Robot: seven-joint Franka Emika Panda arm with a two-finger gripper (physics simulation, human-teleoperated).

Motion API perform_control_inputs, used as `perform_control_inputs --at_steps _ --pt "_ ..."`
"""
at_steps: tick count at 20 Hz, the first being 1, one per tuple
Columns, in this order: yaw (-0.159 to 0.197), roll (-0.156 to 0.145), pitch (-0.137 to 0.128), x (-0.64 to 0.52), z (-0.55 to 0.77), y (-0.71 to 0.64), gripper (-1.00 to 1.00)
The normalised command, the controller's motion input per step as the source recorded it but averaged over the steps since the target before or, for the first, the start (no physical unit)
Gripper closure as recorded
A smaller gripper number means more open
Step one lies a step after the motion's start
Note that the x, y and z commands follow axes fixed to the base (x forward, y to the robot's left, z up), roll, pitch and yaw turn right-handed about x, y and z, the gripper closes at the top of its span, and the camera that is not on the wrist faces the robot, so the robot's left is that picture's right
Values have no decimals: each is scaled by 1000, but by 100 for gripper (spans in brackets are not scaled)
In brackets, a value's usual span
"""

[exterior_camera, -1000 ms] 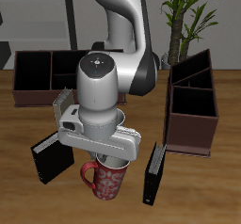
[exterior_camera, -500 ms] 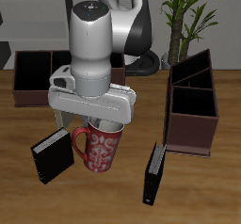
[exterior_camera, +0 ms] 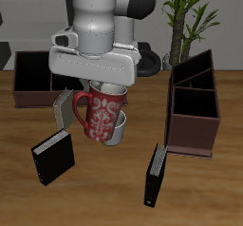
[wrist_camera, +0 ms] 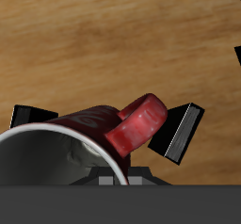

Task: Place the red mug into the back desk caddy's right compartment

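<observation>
In the exterior view, the gripper hangs under the arm's pale grey wrist block, above the middle of the wooden table. The red mug hangs directly beneath it, raised clear of the tabletop, its rim tucked up against the underside of the gripper and its red handle turned sideways. The fingers themselves are hidden behind the wrist block and the mug's rim, so this view alone does not show how they stand. A pale mug shows just behind and below the red one, partly covered by it. The back desk caddy lies farther back along the table, and the arm's body covers its end section; the red mug is not inside it. A taller dark brown caddy stands toward the table's other side. Two black books stand nearer the front edge, one on each side of the mug.

In the wrist view, the mug's rim and grey inside fill the lower left of the frame close to the camera, with the handle sticking out. The two grey fingertips show at the bottom edge, at the mug's rim, closed on it, with wood grain behind.
</observation>
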Motion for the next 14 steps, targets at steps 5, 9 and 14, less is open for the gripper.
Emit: perform_control_inputs --at_steps 5,9,14 --pt "42 -45 -6 -231 287 5 100" --pt "35 14 -52 -472 406 49 100" --pt "51 -2 -46 -595 366 56 100"
